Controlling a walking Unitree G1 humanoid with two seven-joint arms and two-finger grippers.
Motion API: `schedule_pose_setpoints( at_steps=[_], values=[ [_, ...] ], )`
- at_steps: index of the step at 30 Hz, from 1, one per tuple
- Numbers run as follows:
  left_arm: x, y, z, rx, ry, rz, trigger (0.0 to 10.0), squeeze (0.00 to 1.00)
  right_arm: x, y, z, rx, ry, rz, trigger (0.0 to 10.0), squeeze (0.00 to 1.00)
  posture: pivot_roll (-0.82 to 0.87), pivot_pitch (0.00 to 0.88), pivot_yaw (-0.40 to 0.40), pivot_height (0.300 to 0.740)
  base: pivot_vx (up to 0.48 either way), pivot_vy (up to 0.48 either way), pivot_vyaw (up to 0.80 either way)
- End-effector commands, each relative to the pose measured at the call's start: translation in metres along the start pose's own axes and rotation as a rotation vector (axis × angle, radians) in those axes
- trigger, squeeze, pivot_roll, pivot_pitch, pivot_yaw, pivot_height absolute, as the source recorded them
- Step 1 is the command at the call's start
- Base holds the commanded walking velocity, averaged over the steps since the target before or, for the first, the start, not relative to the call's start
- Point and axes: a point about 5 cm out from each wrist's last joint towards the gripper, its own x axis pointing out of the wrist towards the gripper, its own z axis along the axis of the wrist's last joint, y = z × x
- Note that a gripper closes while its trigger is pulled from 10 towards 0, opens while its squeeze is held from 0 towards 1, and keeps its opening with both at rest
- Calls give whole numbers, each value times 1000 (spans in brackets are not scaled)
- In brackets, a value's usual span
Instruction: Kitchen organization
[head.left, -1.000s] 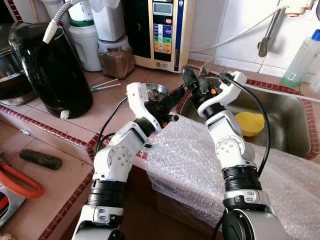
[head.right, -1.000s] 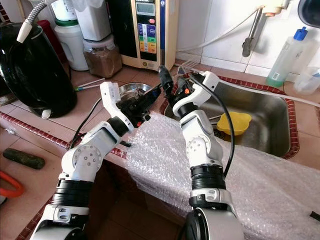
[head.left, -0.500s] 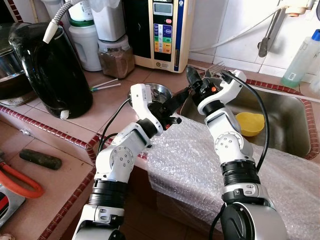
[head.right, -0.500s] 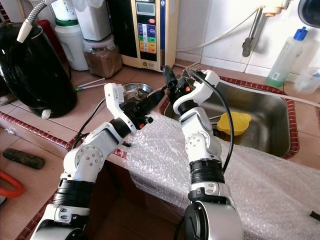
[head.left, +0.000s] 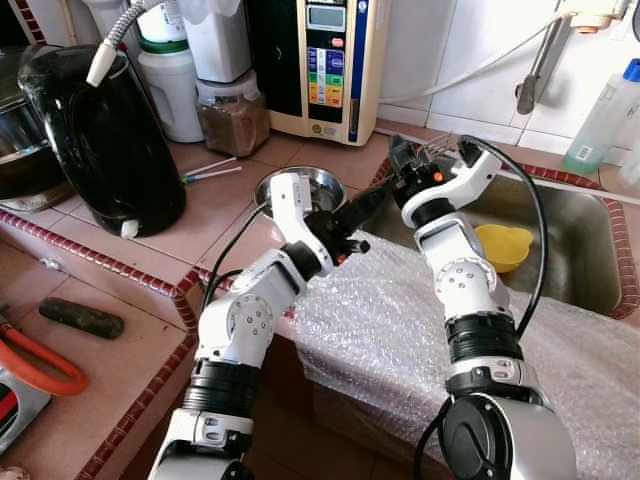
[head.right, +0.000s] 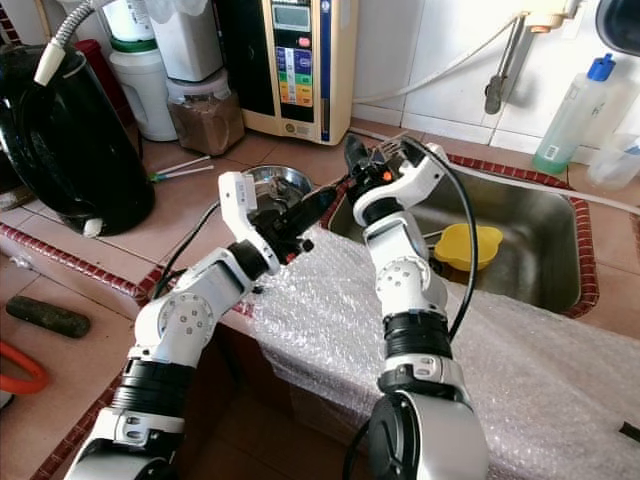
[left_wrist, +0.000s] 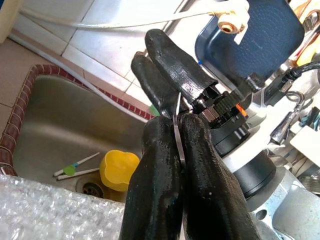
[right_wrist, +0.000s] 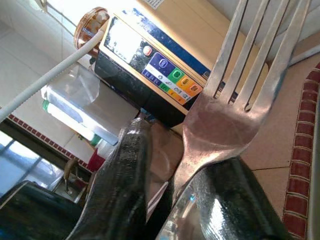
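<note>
I have the fork (right_wrist: 235, 105) pinched in the right gripper (head.left: 410, 172), held up over the tiled rim where the counter meets the sink (head.left: 570, 250), its tines pointing away from the claw toward the tiled wall to the right of the water purifier (head.left: 322, 65). In the right wrist view the neck of the fork sits between the two black fingers (right_wrist: 120, 185), which are pressed onto it just below the tines. The left gripper (head.left: 362, 208) reaches in from beside and a little below; in the left wrist view its fingers (left_wrist: 155, 185) are closed on a thin metal strip, which I take to be the fork's handle seen edge-on, with the right claw directly ahead of it and touching or nearly so. I judge this a hand-to-hand transfer in progress. The fork should be light and rigid, not fragile, but polished steel is slippery against smooth pads and a flat handle can twist in a two-finger pinch. The best hold is across the flat of the handle near its middle, not on the edges or tines. Below both claws lie bubble wrap (head.left: 400, 320) and a steel bowl (head.left: 315, 185); beyond them in the sink sits a yellow cup (head.left: 498, 245).
</note>
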Motion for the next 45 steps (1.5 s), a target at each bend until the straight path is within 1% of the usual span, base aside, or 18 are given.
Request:
schedule_pose_setpoints(
  at_steps=[1,4,8,10,15,21,22,23,24,25,35,38,41,43,45],
  values=[
    [3,-4,12,46,-36,-23,0,0,0,-5,7,-5,-15,-34,0,0,32,0,27,740,0,0,0],
    [3,-3,12,51,-37,-20,0,0,0,-5,7,-3,-15,-35,0,0,31,0,28,740,0,0,0],
    [3,0,14,50,-54,10,0,0,1,-6,9,-1,-21,-42,0,0,30,0,28,740,0,0,0],
    [3,4,18,56,-81,44,0,0,0,-7,10,1,-21,-46,0,0,32,0,26,740,0,0,0],
    [1,10,20,66,-102,87,0,0,0,-8,10,2,-22,-52,0,0,31,0,27,740,0,0,0],
    [1,15,21,71,-106,120,0,0,0,-8,10,2,-23,-57,0,0,33,0,29,740,0,0,0],
    [1,15,20,70,-104,122,2039,0,0,-8,10,2,-23,-58,0,0,33,0,29,740,0,0,0],
    [1,16,20,78,-103,131,3686,506,0,-8,10,2,-23,-59,0,0,33,0,29,740,0,0,0],
    [1,17,20,82,-105,144,9333,1000,0,-8,10,2,-23,-60,0,0,33,0,31,740,0,0,0],
    [1,18,21,86,-107,154,10000,1000,0,-8,10,2,-24,-60,0,0,33,0,31,740,0,0,0],
    [-5,33,20,97,-113,242,10000,1000,0,-10,10,-6,-24,-72,0,0,35,0,30,740,0,0,0],
    [-6,38,19,97,-110,285,10000,1000,0,-12,11,-11,-28,-81,0,0,35,0,31,740,0,0,0],
    [-7,40,18,101,-106,295,10000,1000,-1,-13,12,-21,-32,-88,0,0,36,0,30,740,0,0,0],
    [-8,41,18,107,-103,304,10000,1000,-1,-16,14,-63,-42,-104,0,0,36,0,30,740,0,0,0],
    [-10,42,16,122,-87,311,10000,1000,-3,-19,17,-125,-50,-120,0,0,37,0,30,740,0,0,0]
  ],
)
